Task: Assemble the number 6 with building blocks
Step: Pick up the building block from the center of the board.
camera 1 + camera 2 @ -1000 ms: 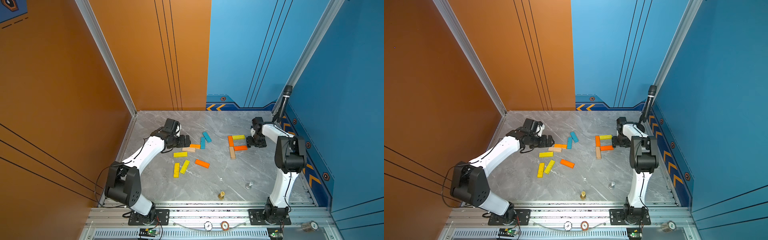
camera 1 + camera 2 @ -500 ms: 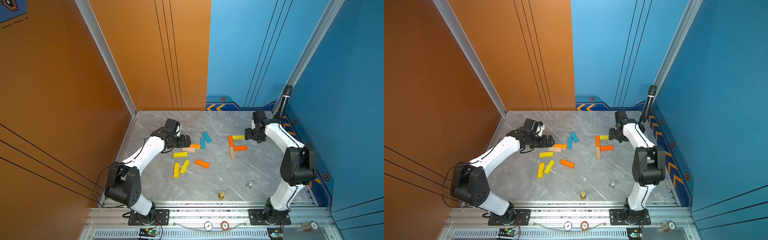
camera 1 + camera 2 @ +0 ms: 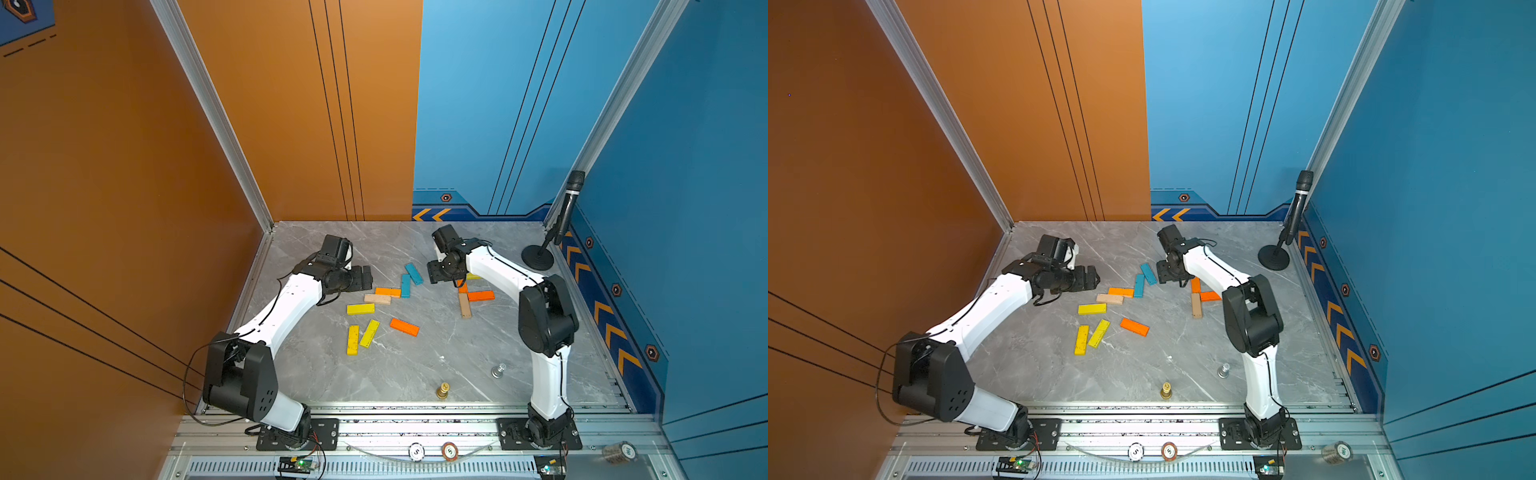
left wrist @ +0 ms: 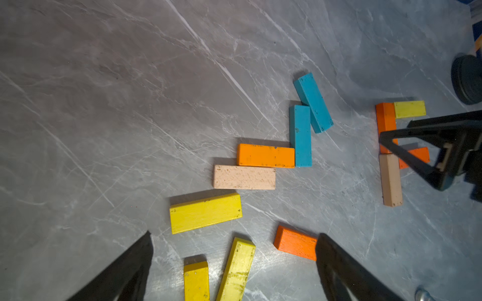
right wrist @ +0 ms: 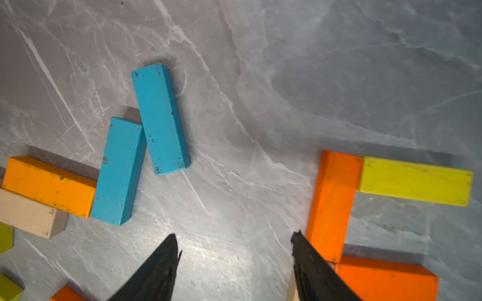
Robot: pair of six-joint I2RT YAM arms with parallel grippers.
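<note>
Block (image 5: 331, 206), orange, just beside right hand (image 5: 234, 238).

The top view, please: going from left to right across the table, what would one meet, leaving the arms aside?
In a top view: crosswise yellow block → lone orange block → gold chess-like piece → right-hand tan block → silver chess-like piece → microphone stand. The other blocks overlap sideways, so they are left out.

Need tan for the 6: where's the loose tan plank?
In both top views the loose tan plank lies by the left claw, touching an orange plank, a yellow plank beside it.
</note>
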